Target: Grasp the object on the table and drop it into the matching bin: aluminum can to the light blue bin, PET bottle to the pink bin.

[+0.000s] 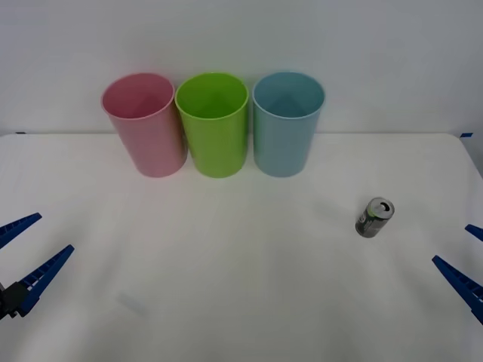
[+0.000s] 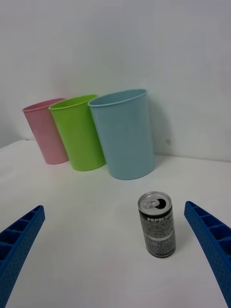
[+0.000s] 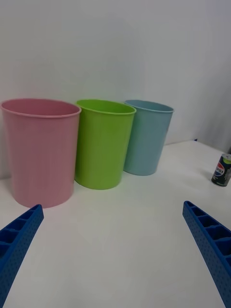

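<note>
The left claw (image 1: 26,259) is raised at the near left edge of the white tabletop (image 1: 241,302), its two blue ribbed fingers spread apart and holding nothing. In the left wrist view those fingers (image 3: 209,245) stand wide at the two lower corners with bare tabletop between them. The right claw (image 1: 466,259) waits at the near right edge, likewise spread wide and holding nothing; in the right wrist view its fingers (image 2: 211,240) flank the open space in front of it.

Just beyond the right claw, on the right part of the tabletop, stands the aluminum can (image 1: 375,217). It is upright, dark grey-silver with a shiny top and pull tab, and nothing touches it. In the right wrist view the can (image 2: 157,224) stands between the lines of the two fingers but ahead of their tips, closer to one finger than the other. The left wrist view shows it far off to the side (image 3: 222,170), its round logo facing that camera.

Farther back, near the rear edge of the tabletop, three tall bins stand upright in a close row. The pink bin (image 1: 145,124) is on the left, a lime green bin (image 1: 214,124) in the middle, and the light blue bin (image 1: 286,123) on the right, the one nearest the can though well apart from it. Behind them rises a plain white wall (image 1: 377,60).
</note>
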You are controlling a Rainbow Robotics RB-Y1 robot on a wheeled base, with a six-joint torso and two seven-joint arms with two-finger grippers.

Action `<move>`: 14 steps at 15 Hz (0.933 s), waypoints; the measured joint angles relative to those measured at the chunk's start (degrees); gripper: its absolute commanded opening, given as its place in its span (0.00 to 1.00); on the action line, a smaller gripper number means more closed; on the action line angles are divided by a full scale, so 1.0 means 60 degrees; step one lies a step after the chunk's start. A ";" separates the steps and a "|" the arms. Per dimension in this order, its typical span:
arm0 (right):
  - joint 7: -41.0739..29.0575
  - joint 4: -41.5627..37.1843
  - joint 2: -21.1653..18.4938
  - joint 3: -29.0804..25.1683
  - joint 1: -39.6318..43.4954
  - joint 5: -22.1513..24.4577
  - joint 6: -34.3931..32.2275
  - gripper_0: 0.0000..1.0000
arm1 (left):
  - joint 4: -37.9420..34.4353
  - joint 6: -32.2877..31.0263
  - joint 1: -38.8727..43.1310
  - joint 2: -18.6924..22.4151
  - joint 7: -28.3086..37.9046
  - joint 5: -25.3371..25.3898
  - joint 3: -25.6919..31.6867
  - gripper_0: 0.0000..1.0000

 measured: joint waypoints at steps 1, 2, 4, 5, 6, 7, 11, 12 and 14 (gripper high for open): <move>0.0045 -0.0009 -0.0072 0.0003 0.0106 -0.0051 0.0048 1.00 | 0.0000 0.0000 0.0001 0.0000 0.0000 0.0000 0.0000 1.00; 0.0116 -0.0001 -0.0110 -0.0015 0.0216 -0.0081 0.0092 1.00 | 0.0000 0.0000 0.0000 0.0000 0.0000 0.0000 0.0000 1.00; 0.0297 0.0083 -0.0117 -0.0034 0.0380 -0.0086 0.0151 1.00 | 0.0000 0.0000 0.0000 0.0000 0.0000 0.0000 0.0000 1.00; 0.0434 0.0175 -0.0117 -0.0026 0.0427 -0.0087 0.0166 1.00 | 0.0000 0.0000 0.0000 0.0000 0.0000 0.0000 0.0000 1.00; 0.0679 0.0308 -0.0117 -0.0005 0.0451 -0.0107 0.0193 1.00 | 0.0000 0.0000 0.0000 0.0000 0.0000 0.0000 0.0000 1.00; 0.1119 0.0499 -0.0117 0.0016 0.0433 -0.0154 0.0216 1.00 | 0.0000 0.0000 0.0000 0.0000 0.0000 0.0000 0.0000 1.00; 0.2519 0.1522 -0.0118 0.0450 0.0137 -0.0323 0.0342 1.00 | 0.0000 0.0000 0.0000 0.0000 0.0000 0.0000 0.0000 1.00; 0.2821 0.1761 -0.0118 0.0640 0.0053 -0.0404 0.0474 1.00 | 0.0000 0.0000 0.0000 0.0000 0.0000 0.0000 0.0000 1.00; 0.3354 0.2114 -0.0118 0.0975 -0.0082 -0.0530 0.0752 1.00 | 0.0000 0.0000 0.0001 0.0000 0.0000 0.0000 0.0000 1.00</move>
